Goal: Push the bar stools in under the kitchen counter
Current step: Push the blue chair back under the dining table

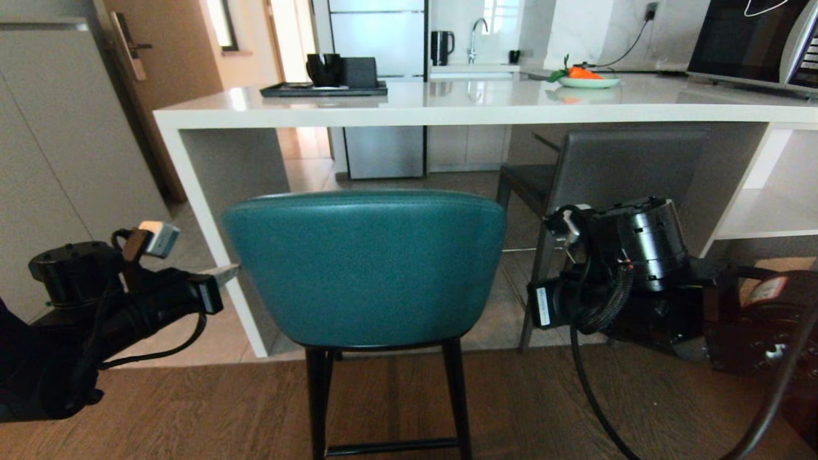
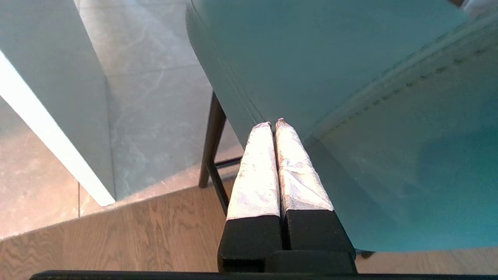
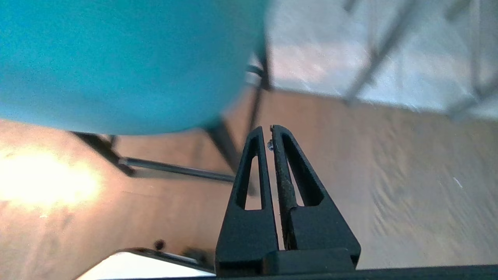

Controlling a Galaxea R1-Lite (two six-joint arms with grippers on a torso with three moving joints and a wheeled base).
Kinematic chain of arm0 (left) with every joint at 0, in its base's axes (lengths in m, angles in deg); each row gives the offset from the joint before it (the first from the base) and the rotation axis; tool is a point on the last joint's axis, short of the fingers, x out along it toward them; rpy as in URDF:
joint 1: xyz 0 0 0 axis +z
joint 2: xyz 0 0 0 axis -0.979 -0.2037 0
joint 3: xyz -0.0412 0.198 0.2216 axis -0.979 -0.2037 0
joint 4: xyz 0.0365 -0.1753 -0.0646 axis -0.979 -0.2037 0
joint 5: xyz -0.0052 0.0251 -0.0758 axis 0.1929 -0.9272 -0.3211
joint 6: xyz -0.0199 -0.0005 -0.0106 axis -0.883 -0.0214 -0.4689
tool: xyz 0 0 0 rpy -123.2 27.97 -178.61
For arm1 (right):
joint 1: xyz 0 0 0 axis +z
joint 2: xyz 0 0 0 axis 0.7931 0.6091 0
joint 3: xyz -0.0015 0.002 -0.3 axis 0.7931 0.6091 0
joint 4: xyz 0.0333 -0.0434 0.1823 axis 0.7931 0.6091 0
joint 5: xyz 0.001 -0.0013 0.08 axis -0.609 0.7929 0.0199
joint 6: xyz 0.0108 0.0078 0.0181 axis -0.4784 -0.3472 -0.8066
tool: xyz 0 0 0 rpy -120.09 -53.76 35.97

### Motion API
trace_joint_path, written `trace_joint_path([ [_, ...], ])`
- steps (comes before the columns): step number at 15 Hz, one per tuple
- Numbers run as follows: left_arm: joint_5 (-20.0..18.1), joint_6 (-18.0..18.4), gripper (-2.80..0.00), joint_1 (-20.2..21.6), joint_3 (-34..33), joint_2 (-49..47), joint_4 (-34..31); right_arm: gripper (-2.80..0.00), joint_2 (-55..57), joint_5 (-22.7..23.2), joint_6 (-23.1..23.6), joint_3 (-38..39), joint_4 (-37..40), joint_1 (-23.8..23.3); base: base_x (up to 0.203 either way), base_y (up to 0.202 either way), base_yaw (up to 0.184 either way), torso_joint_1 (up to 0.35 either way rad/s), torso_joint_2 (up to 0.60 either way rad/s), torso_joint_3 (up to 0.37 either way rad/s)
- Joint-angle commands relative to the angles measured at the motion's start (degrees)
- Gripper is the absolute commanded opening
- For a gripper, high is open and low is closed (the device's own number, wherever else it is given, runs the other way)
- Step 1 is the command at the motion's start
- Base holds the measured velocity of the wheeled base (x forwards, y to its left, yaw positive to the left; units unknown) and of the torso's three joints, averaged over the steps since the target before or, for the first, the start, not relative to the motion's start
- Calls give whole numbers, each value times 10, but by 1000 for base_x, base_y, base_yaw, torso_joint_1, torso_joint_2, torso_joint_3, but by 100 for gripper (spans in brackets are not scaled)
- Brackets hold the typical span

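Observation:
The teal bar stool [image 1: 364,268] stands in front of the kitchen counter [image 1: 447,105], its seat outside the counter's edge. The dark grey bar stool [image 1: 629,166] sits tucked under the counter on the right. My left gripper [image 1: 227,273] is shut, and its silver-wrapped fingertips [image 2: 264,126] rest against the left edge of the teal stool's back [image 2: 330,70]. My right gripper [image 3: 267,130] is shut on nothing and hangs over the wooden floor, apart from the teal stool [image 3: 116,58]. In the head view only its wrist [image 1: 639,255] shows.
The counter's grey side panel [image 1: 236,185] stands just left of the teal stool. White shelves [image 1: 767,217] lie at the right. On the counter are a tray with a black mug [image 1: 323,89], a plate with a carrot [image 1: 588,80] and a microwave [image 1: 754,41].

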Motion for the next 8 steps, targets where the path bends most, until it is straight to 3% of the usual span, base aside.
trace_joint_path([
  [1,-2,0,-280,-3,3,1,4,-280,-20,0,-1,17,0,-28,0,0,0,0,0,0],
  [4,0,-2,-280,-21,27,-5,4,-280,27,-3,-1,-30,-3,-53,0,0,0,0,0,0],
  [8,12,-2,-280,-61,86,-47,3,-280,121,-8,10,-144,4,-51,0,0,0,0,0,0],
])
